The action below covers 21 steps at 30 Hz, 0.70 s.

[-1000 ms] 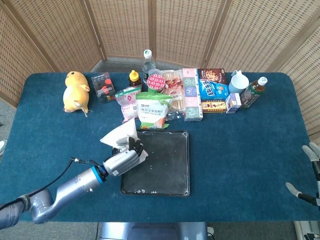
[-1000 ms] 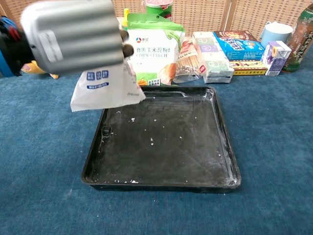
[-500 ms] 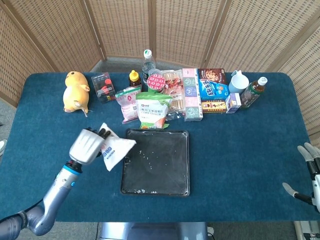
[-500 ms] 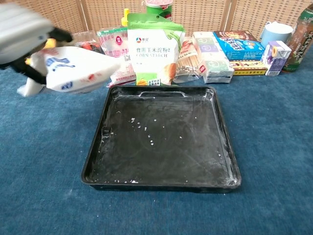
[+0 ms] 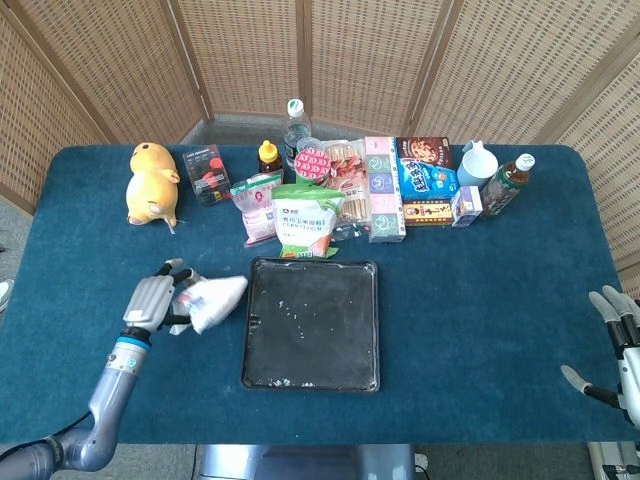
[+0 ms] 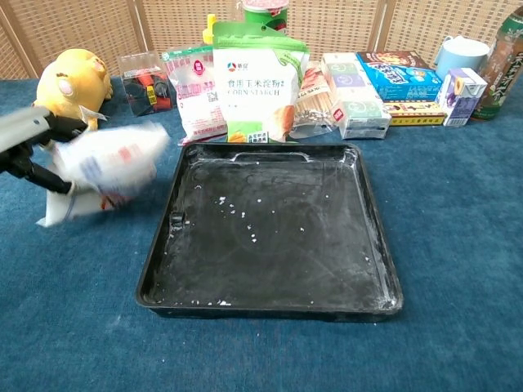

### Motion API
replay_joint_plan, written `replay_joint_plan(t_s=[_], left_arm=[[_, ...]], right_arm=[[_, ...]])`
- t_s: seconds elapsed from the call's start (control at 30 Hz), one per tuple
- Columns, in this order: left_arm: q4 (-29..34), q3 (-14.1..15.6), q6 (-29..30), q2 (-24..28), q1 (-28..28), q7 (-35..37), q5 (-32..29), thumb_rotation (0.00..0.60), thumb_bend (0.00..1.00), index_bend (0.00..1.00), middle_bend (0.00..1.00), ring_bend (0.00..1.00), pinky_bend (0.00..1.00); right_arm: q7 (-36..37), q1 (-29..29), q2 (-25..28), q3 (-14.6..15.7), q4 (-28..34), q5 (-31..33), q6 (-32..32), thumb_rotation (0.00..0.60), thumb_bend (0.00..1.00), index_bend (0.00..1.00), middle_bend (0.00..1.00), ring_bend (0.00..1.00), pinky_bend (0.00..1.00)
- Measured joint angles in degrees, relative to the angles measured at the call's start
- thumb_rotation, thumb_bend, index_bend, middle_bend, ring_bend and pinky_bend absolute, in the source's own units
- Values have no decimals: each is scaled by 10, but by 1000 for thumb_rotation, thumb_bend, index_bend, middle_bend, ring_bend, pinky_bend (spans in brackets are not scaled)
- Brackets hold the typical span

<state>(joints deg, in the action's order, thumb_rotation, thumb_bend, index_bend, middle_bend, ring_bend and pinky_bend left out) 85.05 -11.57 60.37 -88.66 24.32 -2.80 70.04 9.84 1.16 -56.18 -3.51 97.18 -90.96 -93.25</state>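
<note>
My left hand [image 5: 150,300] [image 6: 24,140] grips a white bag [image 5: 208,300] [image 6: 110,167] with blue and red print, low over the blue cloth just left of the black tray [image 5: 345,370] [image 6: 368,278]. The bag lies roughly on its side and is blurred in the chest view. The tray is dusted with white powder specks. My right hand [image 5: 618,345] is at the right edge of the head view, at the table's right side, fingers spread and holding nothing.
Along the back stand a yellow plush toy [image 5: 150,183], a dark box [image 5: 207,174], a corn starch bag [image 5: 307,220] [image 6: 257,82], a pink packet [image 5: 257,205], bottles [image 5: 294,125], snack boxes [image 5: 425,180], a blue jug [image 5: 478,163] and a tea bottle [image 5: 508,183].
My left hand has carried the white bag from over the tray's left rim out to the left and down, tipping it from hanging upright onto its side.
</note>
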Motion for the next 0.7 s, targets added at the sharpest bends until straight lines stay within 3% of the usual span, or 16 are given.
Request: replay_joint_plan(t_s=[0.2, 0.43, 0.6, 0.7], left_arm=[[29, 13, -2, 24, -3, 62, 29, 600, 0, 0, 0, 0, 146], [77, 35, 45, 79, -26, 98, 92, 600, 0, 0, 0, 0, 125], [108, 50, 86, 143, -47, 89, 125, 600, 0, 0, 0, 0, 103], [122, 61, 112, 191, -66, 47, 136, 600, 0, 0, 0, 0, 85]], right_arm=[[5, 1, 2, -1, 0, 1, -3, 600, 0, 0, 0, 0, 0], [7, 3, 4, 0, 1, -1, -7, 600, 0, 0, 0, 0, 0], [7, 3, 5, 0, 2, -2, -8, 600, 0, 0, 0, 0, 0], [2, 4, 4, -1, 3, -1, -9, 600, 0, 0, 0, 0, 0]])
